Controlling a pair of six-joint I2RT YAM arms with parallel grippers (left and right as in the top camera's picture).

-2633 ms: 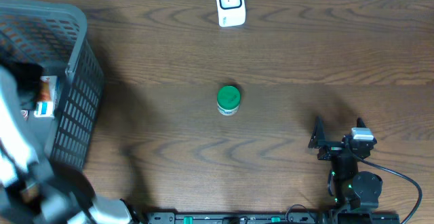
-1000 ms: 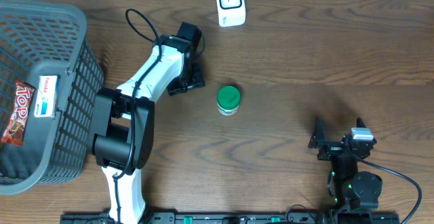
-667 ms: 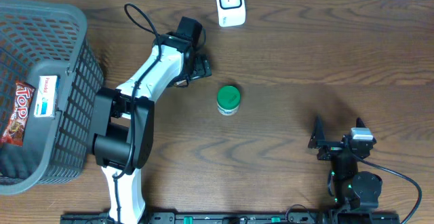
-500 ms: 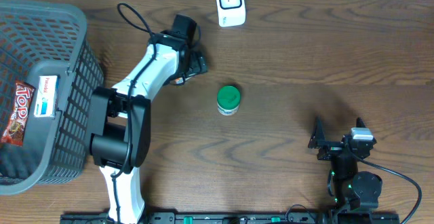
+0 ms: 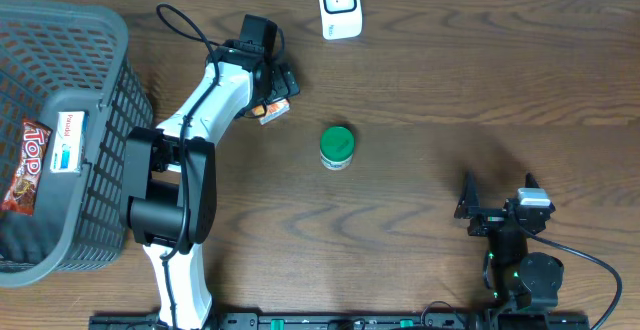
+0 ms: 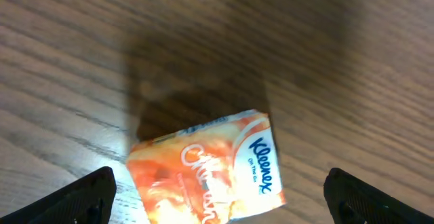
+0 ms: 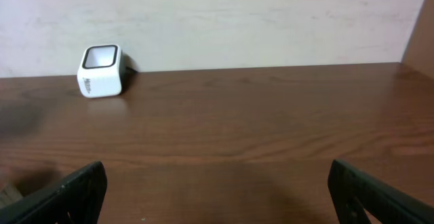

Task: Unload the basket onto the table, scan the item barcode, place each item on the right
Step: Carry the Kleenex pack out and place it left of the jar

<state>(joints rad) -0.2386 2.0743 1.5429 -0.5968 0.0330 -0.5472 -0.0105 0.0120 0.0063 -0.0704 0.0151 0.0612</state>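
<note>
The tissue pack (image 6: 207, 170) lies flat on the table (image 5: 450, 90), printed face up, left of and a little nearer than the scanner (image 5: 339, 5) at the far edge. The left gripper (image 6: 220, 195) hangs over it with its fingers spread wide to either side, touching nothing, so the pack rests on the wood by its own weight. Lying near the scanner probably suits the job: the window faces the near side, and the pack (no barcode shows on the upper face) would need lifting and turning toward it. A green-lidded jar (image 5: 337, 147) stands mid-table, apart from both. The right gripper (image 5: 498, 188) sits parked at the near right, likewise spread and empty, out of the way. A basket (image 5: 110, 30) of other goods stands at the left
</note>
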